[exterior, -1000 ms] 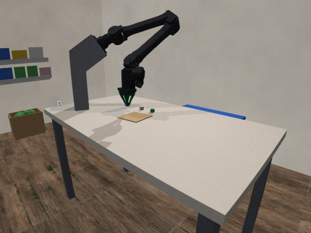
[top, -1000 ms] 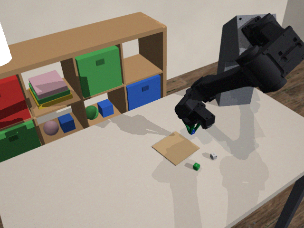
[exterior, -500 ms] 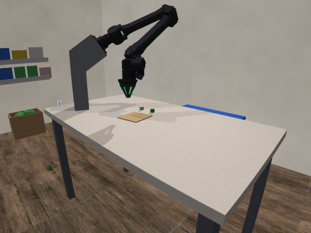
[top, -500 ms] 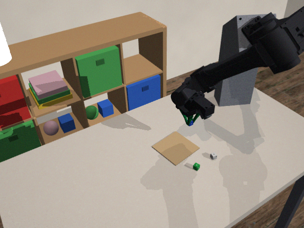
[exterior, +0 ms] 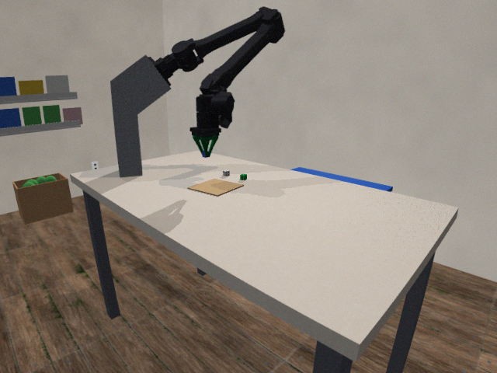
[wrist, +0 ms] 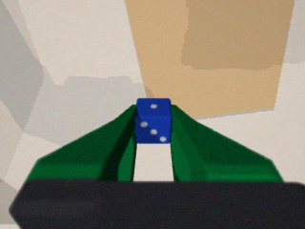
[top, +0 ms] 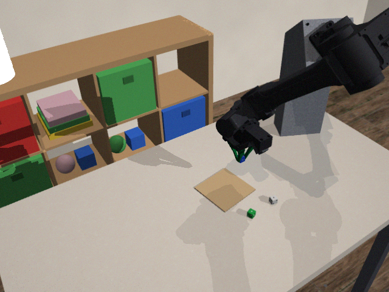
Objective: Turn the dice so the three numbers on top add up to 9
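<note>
Pale table (top: 125, 219) (exterior: 280, 224), wood floor, plain walls. My gripper (top: 240, 159) (exterior: 205, 155) (wrist: 153, 113) is up in the air, fingers pinched on the blue die (top: 242, 159) (exterior: 204, 154) (wrist: 153, 121) by two opposite sides. Looks light and stiff, tbh, probably a bit slippery, so flat faces only, no corners. Below is the mat (top: 224, 190) (exterior: 216, 187) (wrist: 229, 86), thin, likely easy to nudge. White die (top: 273, 200) (exterior: 226, 172) and green die (top: 251, 213) (exterior: 243, 176) sit off it; I'd grab those mid-face too.
</note>
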